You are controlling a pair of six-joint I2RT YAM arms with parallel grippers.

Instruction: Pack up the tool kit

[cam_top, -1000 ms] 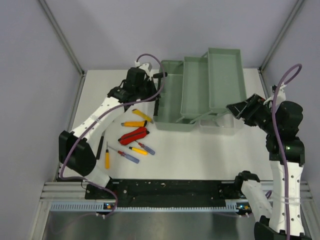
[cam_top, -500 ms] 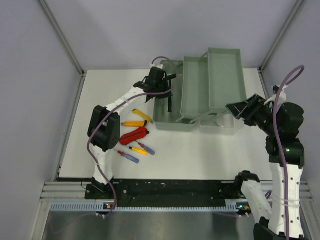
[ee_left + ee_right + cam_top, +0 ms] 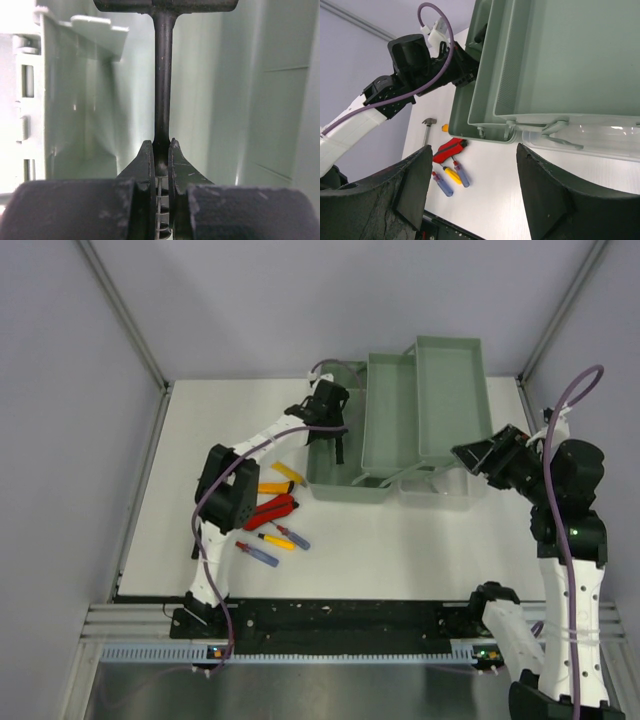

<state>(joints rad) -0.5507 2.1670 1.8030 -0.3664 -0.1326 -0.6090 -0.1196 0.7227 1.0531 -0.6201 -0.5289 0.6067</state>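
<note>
Nearest thing in the overhead view is the black rail (image 3: 330, 618) along the bottom, with both arm bases on it. Just above that, left of centre on the white table (image 3: 420, 550), is the loose stuff. There are three small screwdrivers (image 3: 258, 553) in a little cluster, and red pliers (image 3: 270, 510) just above them. A yellow knife (image 3: 284, 472) and an orange-handled tool (image 3: 268, 487) sit above the pliers, the latter partly tucked behind the left arm's elbow. The right wrist cam also catches a hammer (image 3: 427, 129) lying beside that arm, lower left of its frame.

Further back is the green toolbox (image 3: 345, 488), opened out, with its two trays (image 3: 450, 390) stepped up toward the upper right.

The left claw (image 3: 333, 430) reaches over the box's left end and is clamped tight on a black T-handle (image 3: 162, 75). On its wrist cam both fingers pinch the shaft at lower centre and the crossbar sits at the very top of the frame, with green box walls all around. So the tool is hanging inside the open bin, and I can't tell if it touches the bottom.

The right claw (image 3: 478, 456) hovers by the box's right end with its fingers spread wide, holding nothing.
</note>
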